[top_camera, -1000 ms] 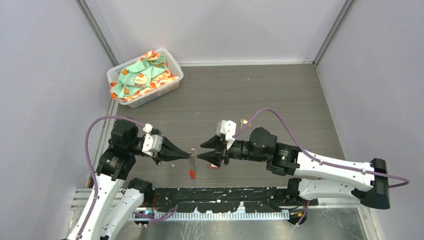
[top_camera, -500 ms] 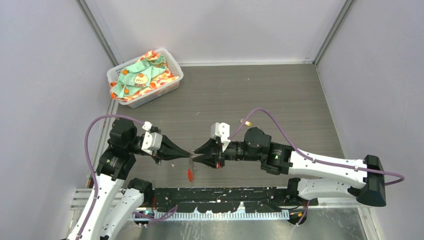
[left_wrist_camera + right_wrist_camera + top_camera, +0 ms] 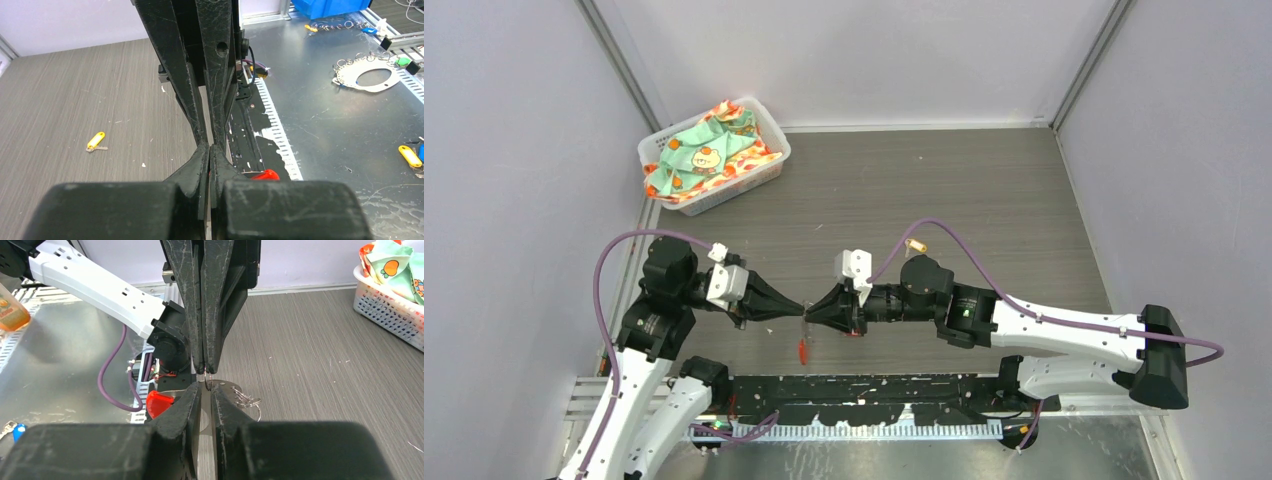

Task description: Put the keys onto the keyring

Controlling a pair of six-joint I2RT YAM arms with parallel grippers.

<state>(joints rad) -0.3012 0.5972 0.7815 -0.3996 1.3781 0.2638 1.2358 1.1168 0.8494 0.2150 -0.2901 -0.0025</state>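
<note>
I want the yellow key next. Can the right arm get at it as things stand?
Probably not yet. The yellow key lies uncovered just beyond its wrist, but the right gripper flanks the red-tagged piece that the left gripper pinches; it must back off first.

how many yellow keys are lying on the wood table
1: the yellow key lies near the middle of the table, just behind the right arm; others may be hidden.
</note>
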